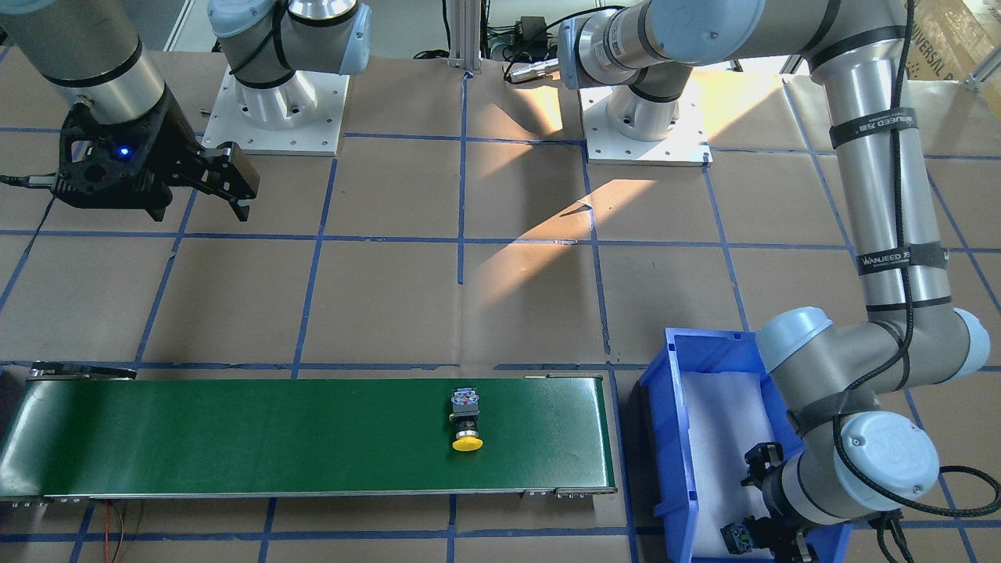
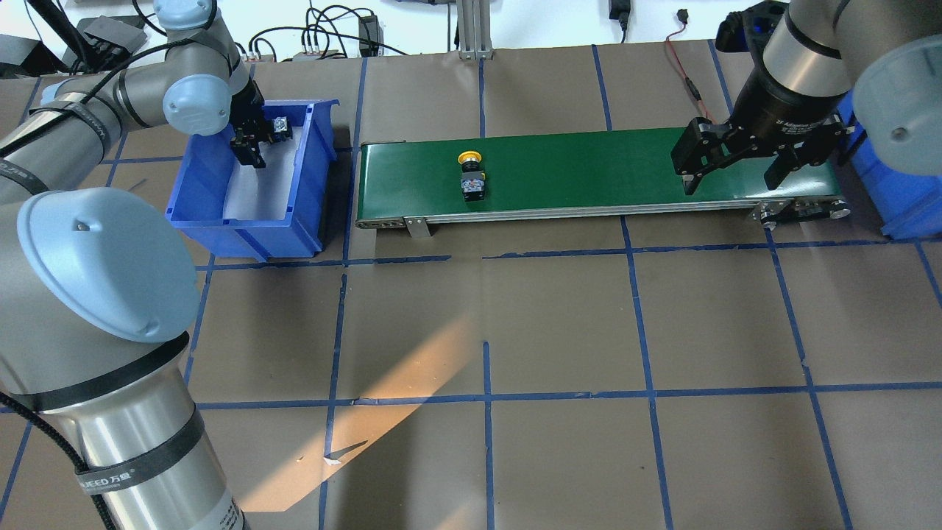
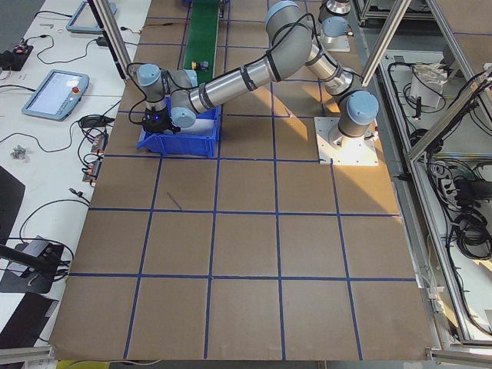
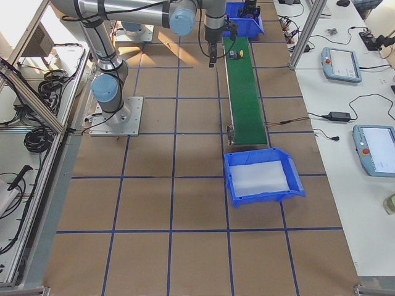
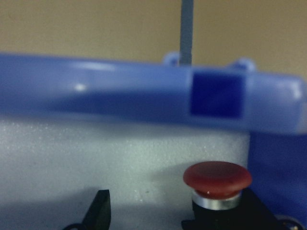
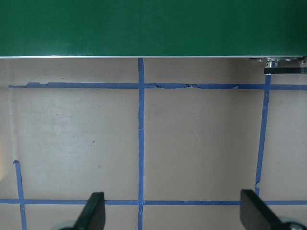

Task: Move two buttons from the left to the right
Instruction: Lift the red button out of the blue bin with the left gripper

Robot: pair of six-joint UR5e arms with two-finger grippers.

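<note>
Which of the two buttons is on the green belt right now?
The yellow button: it lies on its side on the belt. The red button is not on the belt; it sits in the blue bin.

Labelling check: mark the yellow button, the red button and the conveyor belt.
yellow button (image 1: 467, 443), front-facing view, yellow cap
red button (image 5: 217, 177), left wrist view, red cap
conveyor belt (image 1: 235, 438), front-facing view, bare green surface

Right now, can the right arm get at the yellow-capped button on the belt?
Probably yes. The right gripper hangs open and empty, the green belt between it and the yellow-capped button is bare, but the button lies toward the left end, a long reach.
</note>
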